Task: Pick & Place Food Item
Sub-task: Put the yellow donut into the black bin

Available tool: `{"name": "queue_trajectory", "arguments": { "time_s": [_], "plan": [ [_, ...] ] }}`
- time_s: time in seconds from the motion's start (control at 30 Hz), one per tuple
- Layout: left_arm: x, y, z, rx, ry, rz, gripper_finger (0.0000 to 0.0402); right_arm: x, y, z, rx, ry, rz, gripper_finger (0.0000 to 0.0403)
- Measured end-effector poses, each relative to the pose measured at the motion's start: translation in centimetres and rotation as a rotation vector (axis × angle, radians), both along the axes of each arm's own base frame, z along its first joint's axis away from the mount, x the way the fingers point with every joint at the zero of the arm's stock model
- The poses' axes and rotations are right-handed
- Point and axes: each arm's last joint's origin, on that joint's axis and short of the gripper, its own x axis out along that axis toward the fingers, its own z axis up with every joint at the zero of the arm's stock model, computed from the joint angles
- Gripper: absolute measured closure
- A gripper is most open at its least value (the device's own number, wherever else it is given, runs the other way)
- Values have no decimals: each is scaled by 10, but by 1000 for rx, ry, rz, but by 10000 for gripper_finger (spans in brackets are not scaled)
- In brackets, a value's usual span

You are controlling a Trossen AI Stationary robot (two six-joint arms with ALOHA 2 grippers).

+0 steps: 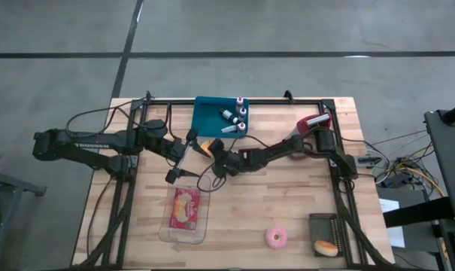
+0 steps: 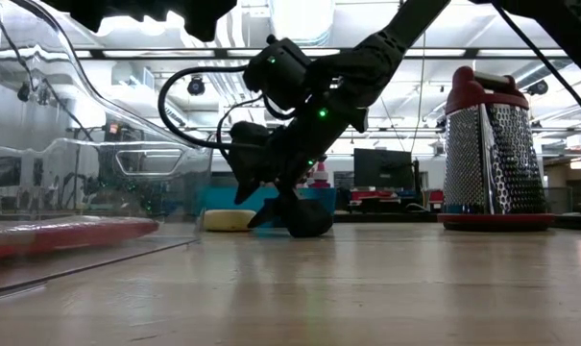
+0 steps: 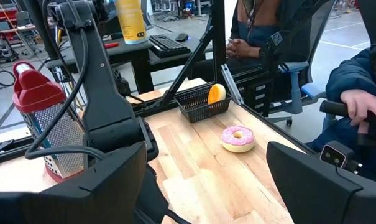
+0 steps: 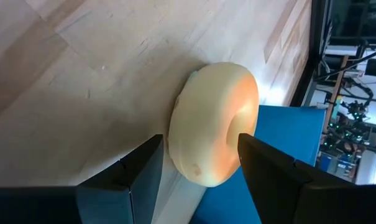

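A pale yellow, ring-shaped food item (image 4: pixel 214 130) lies on the wooden table right beside the blue tray (image 4: pixel 287 155); the high view shows it as an orange-yellow piece (image 1: pixel 204 147). My right gripper (image 4: pixel 200 140) is open and slants down at it, one finger on each side of its near part; I see no plain touch. In the low view that gripper (image 2: pixel 295 219) is down near the table, with the item (image 2: pixel 228 219) next to it. My left gripper (image 1: pixel 180 159) waits open above the table, left of the item; its fingers (image 3: pixel 100 186) stand wide apart.
The blue tray (image 1: pixel 219 117) holds small bottles. A red-topped grater (image 1: pixel 311 124) stands at the far right. A clear container with red food (image 1: pixel 186 211) lies near the front, with a pink donut (image 1: pixel 277 238) and a black basket (image 1: pixel 326 235) holding an orange item. People sit beyond the table.
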Motion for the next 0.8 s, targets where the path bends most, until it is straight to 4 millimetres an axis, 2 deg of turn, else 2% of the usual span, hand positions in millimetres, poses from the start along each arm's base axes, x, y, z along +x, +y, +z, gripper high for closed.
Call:
{"name": "queue_trajectory", "arguments": {
  "time_s": [0.3,0.8],
  "plan": [
    [0,0,0,0,0,0,62,0,-3,0,18,-1,7,204],
    [0,0,0,0,0,0,62,-1,-5,-1,37,-14,-19,282]
  ]
}}
